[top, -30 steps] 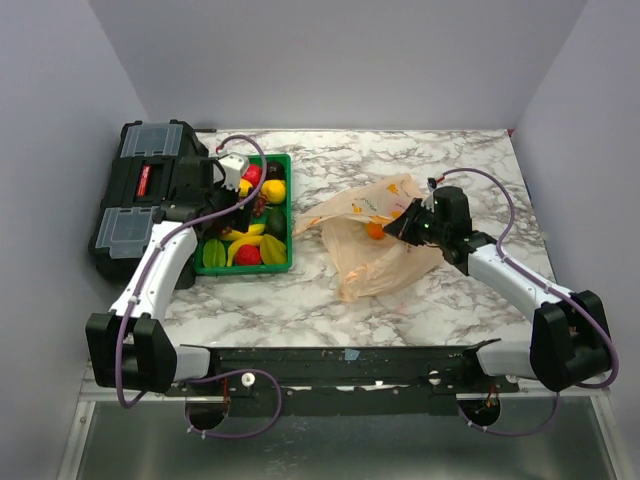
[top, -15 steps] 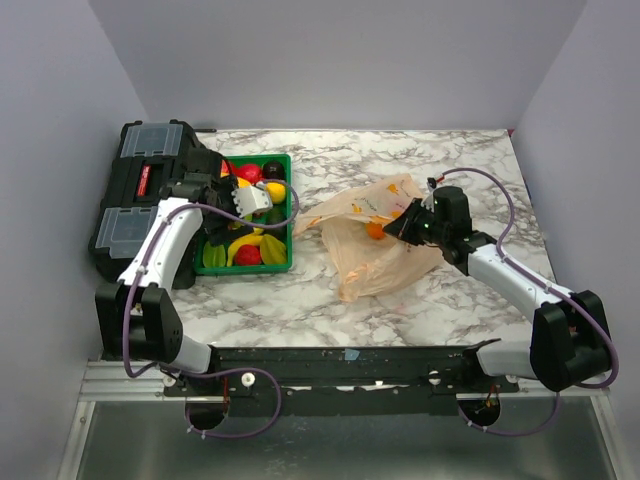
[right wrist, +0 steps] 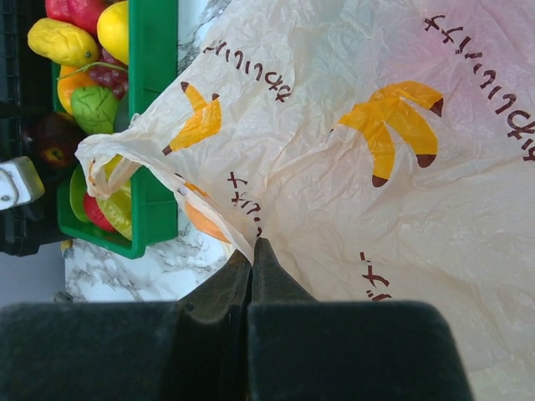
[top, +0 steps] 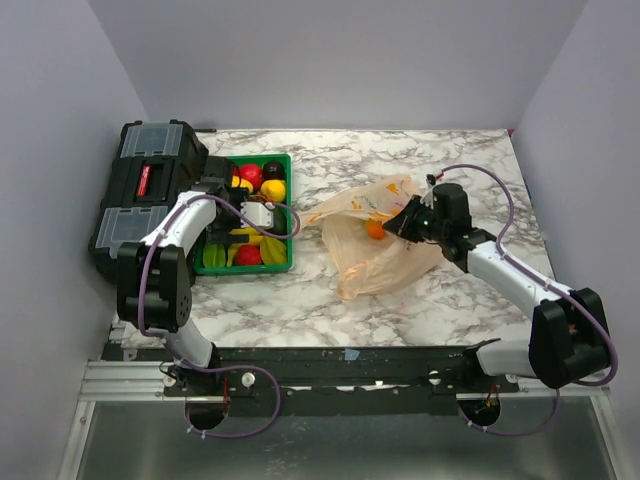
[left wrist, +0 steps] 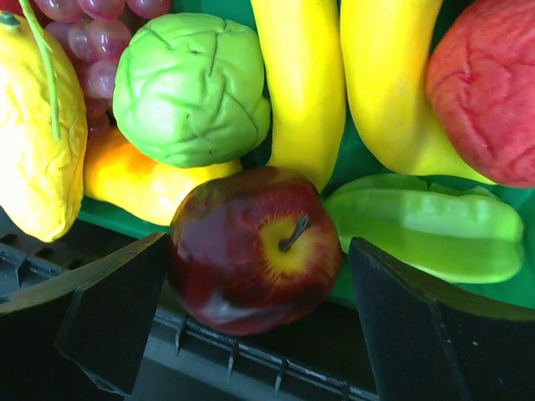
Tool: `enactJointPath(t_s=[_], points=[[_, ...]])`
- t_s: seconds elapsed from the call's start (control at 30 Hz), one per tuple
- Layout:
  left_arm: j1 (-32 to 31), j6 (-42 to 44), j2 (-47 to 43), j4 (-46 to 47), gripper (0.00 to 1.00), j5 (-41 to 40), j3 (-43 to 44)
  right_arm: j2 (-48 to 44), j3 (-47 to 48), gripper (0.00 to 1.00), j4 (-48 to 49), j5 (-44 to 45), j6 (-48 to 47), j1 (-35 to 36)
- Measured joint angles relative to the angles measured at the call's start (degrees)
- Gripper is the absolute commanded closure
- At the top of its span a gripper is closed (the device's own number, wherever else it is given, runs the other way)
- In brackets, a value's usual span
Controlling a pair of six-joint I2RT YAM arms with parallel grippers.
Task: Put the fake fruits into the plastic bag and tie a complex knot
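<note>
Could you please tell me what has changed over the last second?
The left hand moved toward the near side of the green tray and now straddles the dark red apple, open. The right hand stayed shut on the plastic bag's edge; the bag has not moved.

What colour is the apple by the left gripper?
Dark red apple, yellow around the stem; clearest in the left wrist view.

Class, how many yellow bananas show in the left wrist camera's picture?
2. The first banana sits upper centre, just above the dark red apple; the second banana curves right of it, beside a red fruit. Others may lie outside this view.
</note>
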Motion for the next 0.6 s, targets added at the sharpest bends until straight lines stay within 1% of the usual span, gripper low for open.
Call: enactJointPath(t_s=[0.07, 0.2, 0.27, 0.33, 0.47, 0.5, 0.53, 0.6], points=[[0.0, 1.01, 0.96, 0.94, 0.23, -0.42, 0.0, 0.15, 0.0, 0.99, 0.0, 0.0, -0.09, 0.0], [0.02, 2.34, 2.03, 2.25, 0.51, -0.79, 0.04, 0.46, 0.0, 0.99, -0.02, 0.0, -0.11, 0.0], [0.02, 2.36, 2.03, 1.88, 0.6, -0.52, 0.35, 0.52, 0.0, 0.99, -0.02, 0.0, -0.15, 0.0], [0.04, 1.27, 2.01, 0.94, 0.66, 0.35, 1.33, 0.59, 0.0, 0.99, -0.02, 0.0, -0.15, 0.0], [0.04, -2.4, 0.42, -3.17, 0.72, 4.61, 5.29, 0.74, 0.02, 0.99, 0.0, 0.0, -0.15, 0.0], [0.04, -3.43, -0.02, -4.31, 0.72, 5.99, 6.51, 0.79, 0.02, 0.99, 0.0, 0.0, -0.15, 0.0], [0.04, -6.05, -0.83, -7.37, 0.71, 9.38, 9.53, 0.87, 0.02, 0.99, 0.0, -0.02, -0.15, 0.0], [0.17, -10.25, -2.21, -10.29, 0.7, 15.47, 14.08, 1.09, 0.11, 0.99, 0.02, -0.04, -0.15, 0.0]])
